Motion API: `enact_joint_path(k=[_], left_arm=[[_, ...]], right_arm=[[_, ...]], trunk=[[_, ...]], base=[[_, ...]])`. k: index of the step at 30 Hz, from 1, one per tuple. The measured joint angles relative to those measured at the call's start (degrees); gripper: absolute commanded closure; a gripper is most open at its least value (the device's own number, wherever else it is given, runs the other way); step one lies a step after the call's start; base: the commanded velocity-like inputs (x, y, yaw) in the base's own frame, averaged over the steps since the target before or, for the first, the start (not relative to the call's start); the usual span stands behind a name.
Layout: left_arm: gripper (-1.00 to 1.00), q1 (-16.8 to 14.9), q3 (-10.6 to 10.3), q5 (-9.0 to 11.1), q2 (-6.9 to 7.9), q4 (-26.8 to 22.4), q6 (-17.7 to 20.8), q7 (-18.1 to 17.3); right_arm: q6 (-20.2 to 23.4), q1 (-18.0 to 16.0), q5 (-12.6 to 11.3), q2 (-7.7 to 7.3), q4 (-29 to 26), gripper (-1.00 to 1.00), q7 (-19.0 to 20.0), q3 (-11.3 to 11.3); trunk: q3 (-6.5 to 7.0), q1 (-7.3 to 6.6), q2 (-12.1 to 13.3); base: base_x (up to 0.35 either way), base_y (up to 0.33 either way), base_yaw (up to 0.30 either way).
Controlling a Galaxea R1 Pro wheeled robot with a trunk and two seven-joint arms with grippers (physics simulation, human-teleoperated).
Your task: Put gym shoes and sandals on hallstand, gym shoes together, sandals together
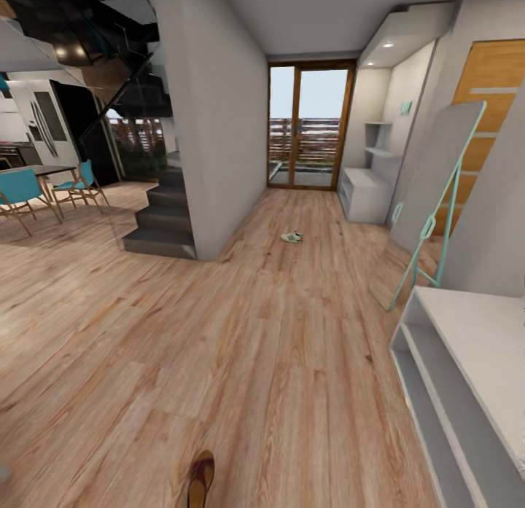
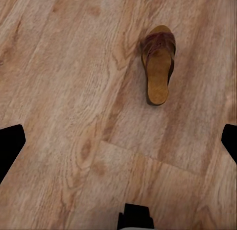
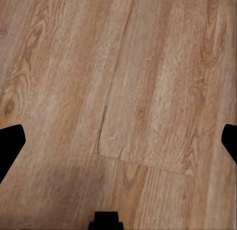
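**Op:** Corridor first, since it sets everything else. Floor (image 1: 262,362) runs long and bare from me toward the glass door (image 1: 310,125), and I'm parked well back so the head camera takes in the whole stretch before I commit to a route.

**Spotter:** Where's the rack you want?

**Op:** Far end, on the right wall: the pale grey hallstand (image 1: 364,194) with staggered shelves above it. The white unit (image 1: 467,362) close on my right is a different piece, so I'm ignoring it. A tall mirror (image 1: 437,180) leans on the wall between the two.

**Spotter:** And the shoes?

**Op:** One gym shoe (image 1: 292,237) lies mid-corridor, well short of the hallstand. One sandal (image 1: 200,480) lies on the floor just ahead of my base, at the bottom edge of the head view. From the left wrist I see that sandal (image 2: 159,64) flat on its sole, strap up, nothing touching it. The other gym shoe and sandal I can't place from here.

**Spotter:** Tools?

**Op:** Left tool (image 2: 118,141): fingers spread wide, empty, pointed down at the planks. Right tool (image 3: 118,141): same, wide and empty over bare planks. I judge both hang that way because I'm between grasps, and the sandal is the nearest pick.
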Motion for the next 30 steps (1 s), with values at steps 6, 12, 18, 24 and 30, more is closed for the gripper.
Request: enact_joint_path(k=[6,12,18,24,30], left_arm=[[-1.0,0.0,0.0,0.0,0.04,0.0,0.0,0.0],[-1.0,-0.1,0.0,-0.1,0.04,-0.1,0.0,0.1],[-1.0,-3.6,-0.1,-0.4,0.39,-0.3,0.8,0.3],[-1.0,-10.3,-0.5,-0.7,2.4,-0.1,2.0,0.3],[-1.0,-16.0,-0.7,-0.8,2.93,0.2,7.9,0.5]], right_arm=[[0.1,0.0,2.8,-0.06,0.0,-1.0,0.0,0.0],[0.0,0.0,4.8,-0.04,0.1,-1.0,-0.1,0.0],[0.1,-0.9,4.9,0.01,-2.9,-1.0,-0.4,-0.3],[0.7,-5.5,5.0,0.04,-9.1,-1.0,-0.4,-0.3],[3.9,-14.3,4.9,0.39,-10.4,-1.0,-0.5,-0.2]], trunk=[[0.0,0.01,0.0],[0.0,0.01,0.0],[0.0,0.02,0.0],[0.01,0.02,0.0],[0.01,0.02,0.0]], base=[[0.04,-0.224,0.002],[0.004,-0.045,0.0],[0.0,-0.004,0.0],[0.0,0.0,0.0],[0.0,0.0,0.0]])
